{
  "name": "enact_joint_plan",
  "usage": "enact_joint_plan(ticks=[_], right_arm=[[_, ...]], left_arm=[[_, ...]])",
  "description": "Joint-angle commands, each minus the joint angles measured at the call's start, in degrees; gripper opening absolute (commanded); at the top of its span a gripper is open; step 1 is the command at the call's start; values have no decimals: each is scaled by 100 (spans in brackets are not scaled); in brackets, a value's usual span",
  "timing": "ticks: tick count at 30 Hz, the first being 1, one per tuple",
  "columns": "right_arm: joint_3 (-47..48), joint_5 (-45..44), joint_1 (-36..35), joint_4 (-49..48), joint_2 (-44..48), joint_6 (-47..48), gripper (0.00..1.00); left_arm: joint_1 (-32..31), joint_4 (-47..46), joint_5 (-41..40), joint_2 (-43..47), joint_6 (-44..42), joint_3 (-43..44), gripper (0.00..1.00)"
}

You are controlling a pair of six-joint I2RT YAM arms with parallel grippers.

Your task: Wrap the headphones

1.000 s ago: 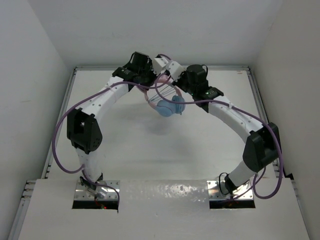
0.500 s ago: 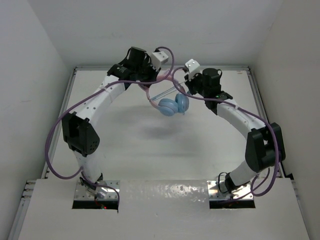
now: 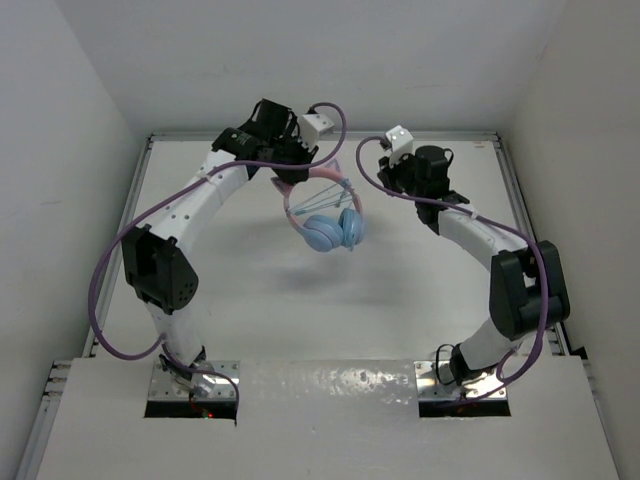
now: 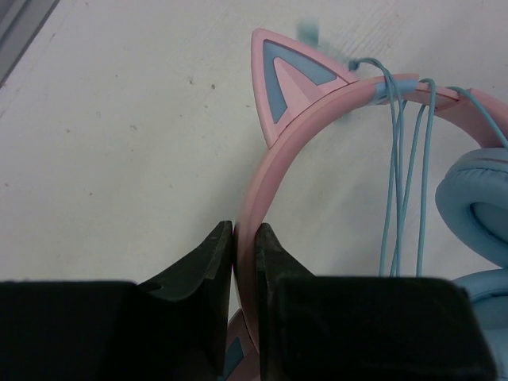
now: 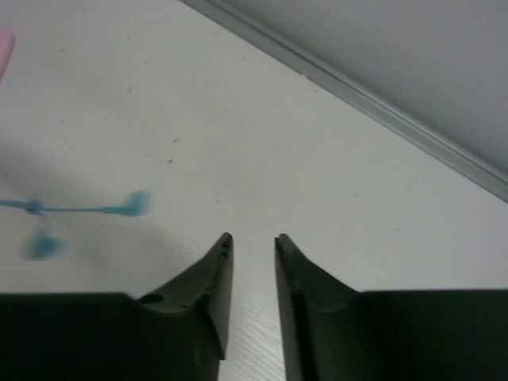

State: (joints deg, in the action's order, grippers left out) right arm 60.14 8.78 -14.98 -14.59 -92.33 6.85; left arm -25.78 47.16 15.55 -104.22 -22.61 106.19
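The headphones [image 3: 333, 232] hang above the table from my left gripper [image 3: 288, 168], which is shut on the pink headband [image 4: 317, 111] below a cat-ear point [image 4: 294, 75]. The thin pale blue cable [image 4: 405, 175] runs in several loops over the headband, beside a light blue ear cup [image 4: 476, 198]. My right gripper [image 3: 388, 170] is to the right of the headphones and apart from them. Its fingers [image 5: 252, 238] are slightly open with nothing between them. The cable's loose end [image 5: 131, 205] shows blurred at the left of the right wrist view.
The white table is bounded by a raised metal rim [image 3: 500, 140] along the back and sides, also seen in the right wrist view [image 5: 381, 107]. Thick purple robot cables [image 3: 335, 125] loop above both wrists.
My right gripper has pulled back to the right, away from the headphones, and no longer holds the cable. The headphones have swung slightly down and left under my left gripper.
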Motion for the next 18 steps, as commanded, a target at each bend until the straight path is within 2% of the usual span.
enact_joint_plan(ticks=[1, 3, 4, 9, 13, 14, 18], right_arm=[[-353, 449, 22, -272, 189, -61, 24], [-424, 537, 22, -264, 207, -70, 9], [-433, 537, 22, -255, 207, -105, 5], [-591, 187, 22, -184, 312, -202, 12], [-635, 63, 136, -246, 628, -543, 25], [-600, 54, 153, -203, 672, -840, 31], [-293, 167, 136, -271, 849, -1940, 39]], left_arm=[[47, -137, 159, 429, 240, 341, 0], [47, -137, 115, 421, 231, 385, 0], [47, -137, 115, 421, 187, 393, 0], [38, -163, -166, 421, -41, 367, 0], [12, -154, -605, 421, -471, 279, 0], [3, -145, -676, 421, -577, 262, 0], [-268, -224, -1517, 359, -1217, 174, 0]])
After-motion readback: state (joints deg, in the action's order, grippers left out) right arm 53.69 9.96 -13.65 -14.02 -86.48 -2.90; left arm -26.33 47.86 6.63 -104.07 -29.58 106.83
